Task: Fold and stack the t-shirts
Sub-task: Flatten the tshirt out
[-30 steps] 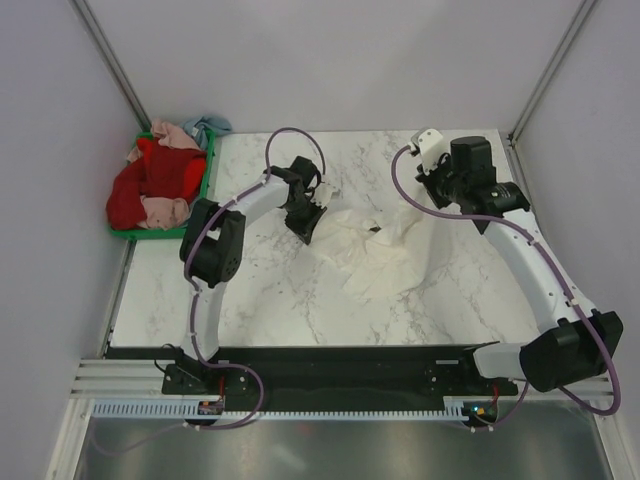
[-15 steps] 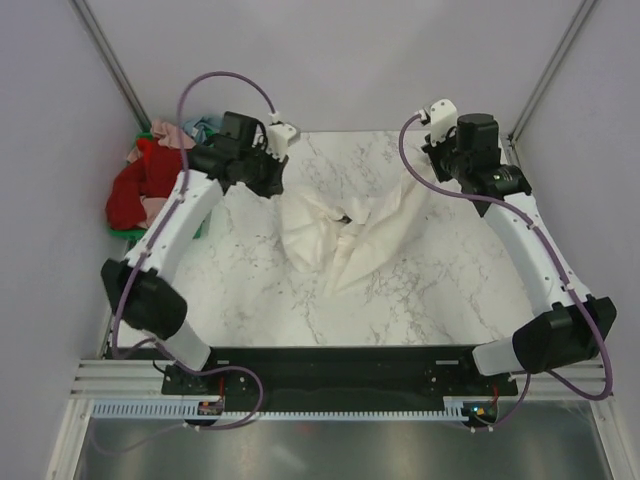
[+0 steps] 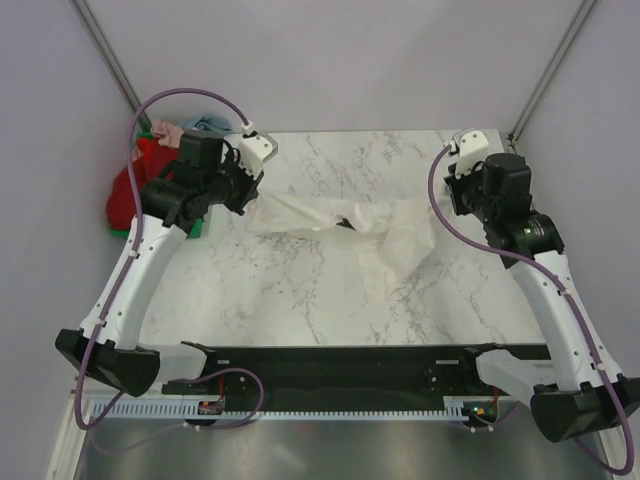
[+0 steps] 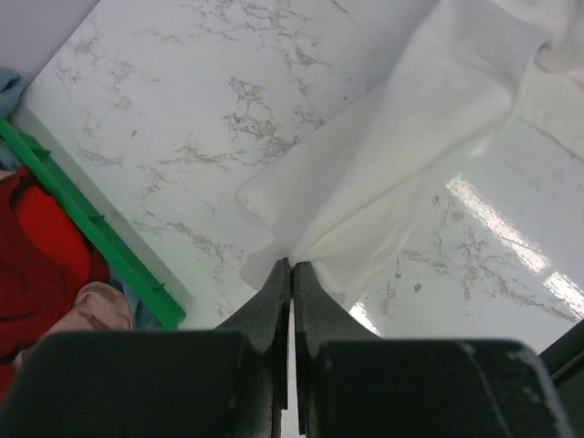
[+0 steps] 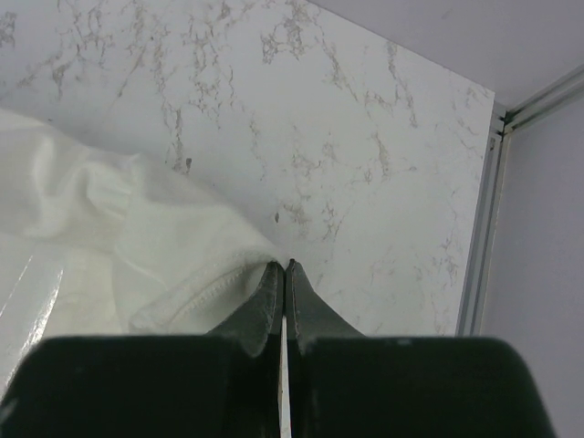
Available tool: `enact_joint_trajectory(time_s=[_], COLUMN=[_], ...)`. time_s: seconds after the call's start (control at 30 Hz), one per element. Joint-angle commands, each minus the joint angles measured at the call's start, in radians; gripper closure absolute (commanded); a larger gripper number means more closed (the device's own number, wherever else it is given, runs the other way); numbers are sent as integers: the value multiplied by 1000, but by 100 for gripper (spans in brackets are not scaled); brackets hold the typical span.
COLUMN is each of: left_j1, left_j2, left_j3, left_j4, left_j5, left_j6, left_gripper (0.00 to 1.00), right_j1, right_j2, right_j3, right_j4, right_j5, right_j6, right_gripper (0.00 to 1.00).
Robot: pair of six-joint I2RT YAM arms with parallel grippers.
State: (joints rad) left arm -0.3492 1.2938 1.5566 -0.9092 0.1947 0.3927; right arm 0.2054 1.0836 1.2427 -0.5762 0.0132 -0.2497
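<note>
The t-shirt (image 3: 345, 222) is cream-white, the table (image 3: 290, 300) white marble with grey veining. At far left the crate (image 4: 100, 235) is green, with a red shirt (image 4: 41, 246), a pink shirt (image 3: 165, 131) and a pale blue shirt (image 3: 208, 124).

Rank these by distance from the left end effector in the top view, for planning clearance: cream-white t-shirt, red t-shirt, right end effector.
From the left end effector:
1. cream-white t-shirt, pinched in its tips.
2. red t-shirt, left, in the crate.
3. right end effector, far right.
</note>
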Motion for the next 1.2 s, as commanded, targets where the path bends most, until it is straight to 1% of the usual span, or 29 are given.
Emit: enact_joint_trajectory(time_s=[0.0, 0.1, 0.13, 0.17, 0.27, 0.3, 0.33, 0.37, 0.4, 0.43, 0.47, 0.5, 0.53, 0.57, 0.6, 0.63, 0.67, 0.7, 0.73, 0.77, 0.8, 0.83, 0.87, 0.9, 0.93, 1.0, 1.03, 1.13, 1.17], left_j1=[4, 10, 12, 13, 16, 19, 30, 35, 39, 47, 56, 61, 61, 59, 58, 56, 55, 56, 56, 56, 58, 59, 61, 62, 64, 64, 65, 65, 67], left_j2=[62, 188, 224, 322, 500, 613, 662, 705, 773, 792, 800, 782, 757, 731, 704, 635, 604, 570, 520, 494, 474, 454, 419, 404, 392, 360, 352, 328, 325], left_j3=[-58, -67, -58, -44, 121, 234, 297, 360, 479, 529, 561, 575, 560, 534, 458, 410, 360, 265, 217, 171, 92, 53, 19, -37, -64, -119, -133, -164, -171], left_j4=[67, 145, 168, 190, 204, 199, 193, 179, 167, 136, 129, 125, 127, 125, 125, 125, 125, 125, 125, 125, 127, 127, 125, 127, 127, 125, 127, 127, 125], left_j5=[-61, -52, -51, -51, -73, -115, -133, -152, -181, -190, -192, -217, -221, -215, -199, -170, -158, -144, -137, -127, -118, -113, -109, -104, -104, -101, -101, -97, -92], left_j6=[81, 119, 123, 124, 109, 82, 65, 48, 2, -27, -53, -105, -127, -149, -156, -158, -160, -158, -150, -128, -120, -114, -109, -109, -107, -106, -104, -97, -91], left_gripper=[98, 98, 98, 98, 98, 98, 97, 95, 91, 77, 70, 55, 49, 45, 43, 39, 38, 38, 37, 37, 38, 38, 38, 39, 41, 44, 44, 46, 47], right_j1=[-9, -47, -58, -69, -116, -136, -147, -153, -167, -172, -175, -178, -179, -178, -178, -178, -178, -178, -173, -164, -114, -83, -51, 15, 46, 124, 144, 209, 222], right_j2=[39, 122, 183, 217, 369, 409, 488, 528, 564, 613, 625, 619, 601, 576, 543, 465, 422, 330, 288, 250, 195, 173, 153, 119, 104, 85, 88, 131, 145], right_j3=[-46, -54, -40, -29, 49, 79, 149, 188, 228, 298, 325, 343, 339, 319, 290, 208, 160, 108, 2, -46, -89, -165, -201, -236, -302, -354, -362, -364, -364], right_j4=[25, 78, 100, 114, 153, 156, 154, 151, 141, 121, 108, 99, 95, 98, 98, 102, 102, 102, 89, 72, 55, 30, 18, 15, 38, 67, 82, 91, 91], right_j5=[25, 13, 2, -2, -10, -12, -6, -4, 4, 13, 17, 21, 13, 4, -11, -89, -140, -185, -229, -293, -297, -291, -283, -277, -269, -265, -268, -274, -274], right_j6=[-2, -25, -29, -30, -20, -14, -7, -5, -6, -10, -23, -39, -55, -110, -143, -178, -228, -323, -386, -448, -565, -618, -669, -728, -802, -855, -888, -904, -902], right_gripper=[100, 100, 100, 100, 100, 100, 100, 100, 90, 75, 50, 43, 39, 35, 34, 33, 33, 33, 33, 33, 33, 34, 36, 37, 38, 40, 40, 43, 46])
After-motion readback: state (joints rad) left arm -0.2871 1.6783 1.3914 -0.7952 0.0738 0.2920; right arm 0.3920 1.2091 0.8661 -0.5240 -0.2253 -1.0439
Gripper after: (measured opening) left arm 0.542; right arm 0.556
